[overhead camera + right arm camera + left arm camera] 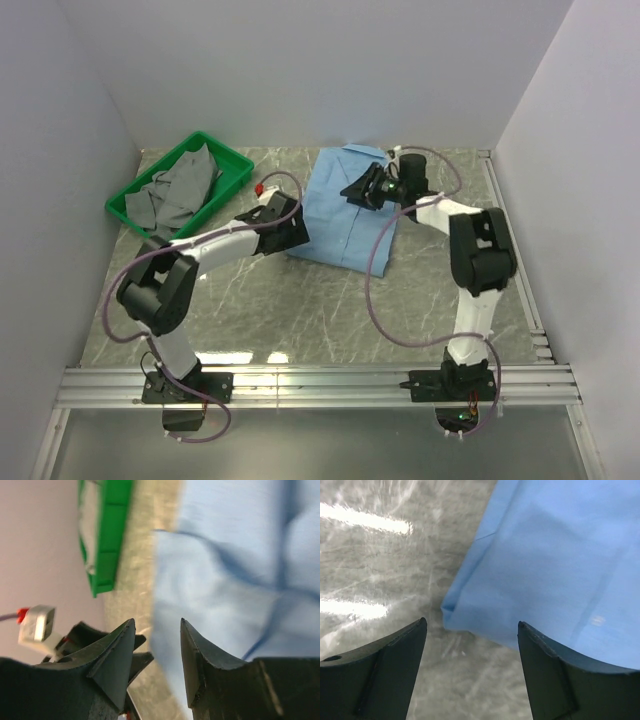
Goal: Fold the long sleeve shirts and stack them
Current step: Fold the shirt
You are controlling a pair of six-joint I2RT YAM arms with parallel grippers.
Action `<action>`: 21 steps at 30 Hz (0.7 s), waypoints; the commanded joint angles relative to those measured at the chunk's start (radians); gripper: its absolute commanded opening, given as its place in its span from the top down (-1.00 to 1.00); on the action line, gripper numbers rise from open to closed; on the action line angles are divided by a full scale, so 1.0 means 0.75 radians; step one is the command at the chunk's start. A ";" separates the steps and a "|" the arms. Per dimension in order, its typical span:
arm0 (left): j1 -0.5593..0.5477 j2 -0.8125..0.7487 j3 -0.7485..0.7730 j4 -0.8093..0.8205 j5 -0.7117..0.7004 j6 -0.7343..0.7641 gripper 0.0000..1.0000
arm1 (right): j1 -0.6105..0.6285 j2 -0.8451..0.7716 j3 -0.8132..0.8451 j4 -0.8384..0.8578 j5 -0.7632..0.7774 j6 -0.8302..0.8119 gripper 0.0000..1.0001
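Light blue shirt (345, 215), smooth thin weave, folded flat on the marbled table (300, 300); left gripper (471, 623) spread wide, right gripper (157, 621) narrowly parted.

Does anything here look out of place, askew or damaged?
Nothing looks spilled or damaged. The folded light blue shirt lies slightly skewed to the edges of the table, and the gray clothes in the green tray are a crumpled heap rather than folded.
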 commanded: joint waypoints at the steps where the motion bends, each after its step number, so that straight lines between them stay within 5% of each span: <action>1: 0.006 -0.171 0.002 -0.014 0.021 -0.039 -0.59 | -0.002 -0.262 -0.112 -0.010 -0.007 -0.075 0.02; 6: 0.006 -0.259 -0.009 0.057 0.141 -0.055 -0.53 | -0.002 -0.483 -0.408 0.021 -0.038 -0.079 0.03; 10: 0.006 -0.208 0.024 0.153 0.276 -0.051 -0.23 | -0.002 -0.563 -0.607 0.082 -0.052 -0.097 0.06; 16: 0.043 -0.032 -0.023 0.299 0.420 -0.108 0.28 | -0.010 -0.526 -0.852 0.272 -0.040 -0.091 0.11; 21: 0.159 0.066 -0.170 0.370 0.461 -0.198 0.49 | -0.055 -0.355 -0.908 0.346 -0.042 -0.087 0.17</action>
